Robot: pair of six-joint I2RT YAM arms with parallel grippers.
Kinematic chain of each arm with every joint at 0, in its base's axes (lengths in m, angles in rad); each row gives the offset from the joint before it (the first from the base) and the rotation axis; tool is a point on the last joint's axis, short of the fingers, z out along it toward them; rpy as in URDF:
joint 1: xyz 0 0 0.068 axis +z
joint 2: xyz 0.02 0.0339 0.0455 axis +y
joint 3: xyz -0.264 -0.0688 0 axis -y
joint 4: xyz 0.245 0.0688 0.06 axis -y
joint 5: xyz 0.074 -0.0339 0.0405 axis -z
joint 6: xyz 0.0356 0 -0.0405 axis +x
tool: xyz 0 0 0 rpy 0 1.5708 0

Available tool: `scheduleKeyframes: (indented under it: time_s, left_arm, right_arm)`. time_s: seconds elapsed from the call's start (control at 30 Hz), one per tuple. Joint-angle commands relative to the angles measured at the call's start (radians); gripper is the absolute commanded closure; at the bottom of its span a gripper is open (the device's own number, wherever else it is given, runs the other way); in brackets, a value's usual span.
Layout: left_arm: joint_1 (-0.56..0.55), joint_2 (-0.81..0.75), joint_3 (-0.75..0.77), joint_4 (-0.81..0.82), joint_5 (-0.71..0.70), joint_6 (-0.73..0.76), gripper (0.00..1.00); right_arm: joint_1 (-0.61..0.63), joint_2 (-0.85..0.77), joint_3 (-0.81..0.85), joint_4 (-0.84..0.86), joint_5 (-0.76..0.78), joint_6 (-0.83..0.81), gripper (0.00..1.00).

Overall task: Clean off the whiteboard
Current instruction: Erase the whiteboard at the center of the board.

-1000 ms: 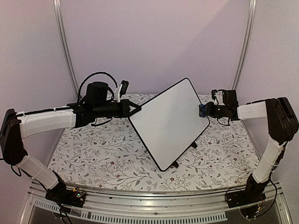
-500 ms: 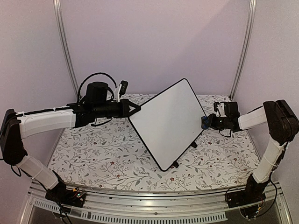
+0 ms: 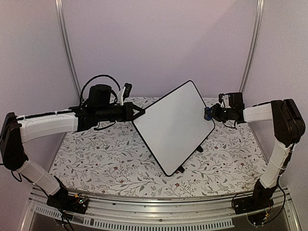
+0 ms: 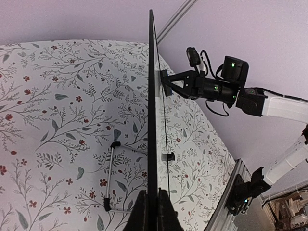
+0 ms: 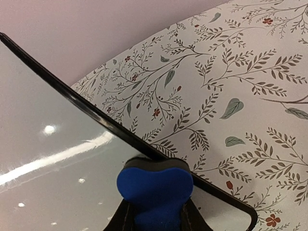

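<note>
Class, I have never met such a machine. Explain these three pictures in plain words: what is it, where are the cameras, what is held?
Two robot arms are bolted at the near edge of a flowered table. One camera looks down from above and behind; one sits on each wrist. The left gripper is clamped on the edge of the whiteboard, holding it tilted. The right gripper grips a blue eraser against the board near its right edge. No writing shows on the board.

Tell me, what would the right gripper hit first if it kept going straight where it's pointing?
The whiteboard. The right gripper holds a blue eraser aimed at the board's right edge, and the eraser looks pressed against it, though contact is hard to confirm.
</note>
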Motion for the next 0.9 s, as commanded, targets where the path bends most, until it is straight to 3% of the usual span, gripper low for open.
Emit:
scheduleKeyframes:
  time_s: [0.0, 0.5, 0.87]
  left_arm:
    - [-0.037, -0.020, -0.002, 0.025, 0.096, 0.092, 1.00]
    - [-0.038, -0.026, -0.003, 0.025, 0.094, 0.093, 1.00]
    - [-0.039, -0.025, -0.003, 0.027, 0.094, 0.093, 1.00]
  right_arm:
    - [0.017, 0.018, 0.012, -0.044, 0.010, 0.092, 0.84]
    - [0.017, -0.054, -0.188, -0.042, 0.081, 0.265, 0.84]
    - [0.018, -0.009, -0.011, -0.019, -0.004, 0.311, 0.84]
